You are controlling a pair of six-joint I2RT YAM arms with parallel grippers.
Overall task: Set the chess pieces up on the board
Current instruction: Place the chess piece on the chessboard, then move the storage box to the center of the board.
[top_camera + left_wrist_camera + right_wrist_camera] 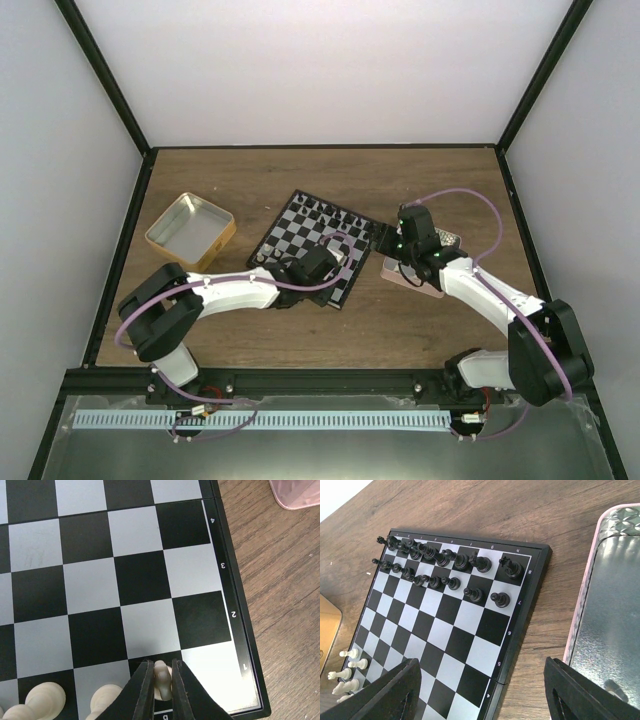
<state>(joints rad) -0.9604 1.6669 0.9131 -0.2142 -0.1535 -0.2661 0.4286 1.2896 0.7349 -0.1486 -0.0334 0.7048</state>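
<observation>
- Chess pieces [481,563]: the black ones stand upright in two rows along the far edge of the board [445,625]. A few cream-white ones [45,699] stand in the opposite edge row.
- At the far left of the desk [350,335] sits an open metal tin [218,245] with yellow sides, well apart from the board.
- The left arm reaches across the near side of the board, which lies at an angle in the middle of the desk.
- The left fingers [142,695] are clamped on one cream-white piece [161,676]. It stands upright on a dark square of the edge row, one in from the corner, with two more cream-white pieces in the same row to its left.
- The middle ranks of the board are bare checks.
- Just beside the board's right edge lies a pink tray [583,600] with a shiny metal floor.
- The right fingers [390,695] are spread wide with nothing between them, one over the board's edge and the other over the tray.
</observation>
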